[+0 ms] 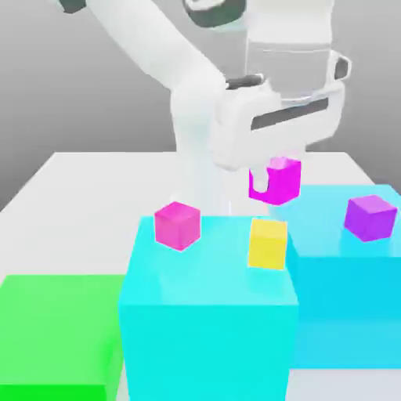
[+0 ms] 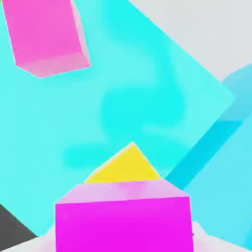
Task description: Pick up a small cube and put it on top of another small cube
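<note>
A grey backdrop sits behind a white table (image 1: pixel 47 184) crowded with big blocks. The gripper (image 1: pixel 276 178) clenches the small cube (image 1: pixel 280 182) in mid-air. Just below sits a yellow cube (image 1: pixel 267 243) on the cyan block (image 1: pixel 207 313), a rose-pink cube (image 1: pixel 178 225) off beside.

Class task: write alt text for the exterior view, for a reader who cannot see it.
A white robot gripper holds a magenta cube in the air above a yellow cube on a cyan block. A rose-pink cube shares that block.
</note>
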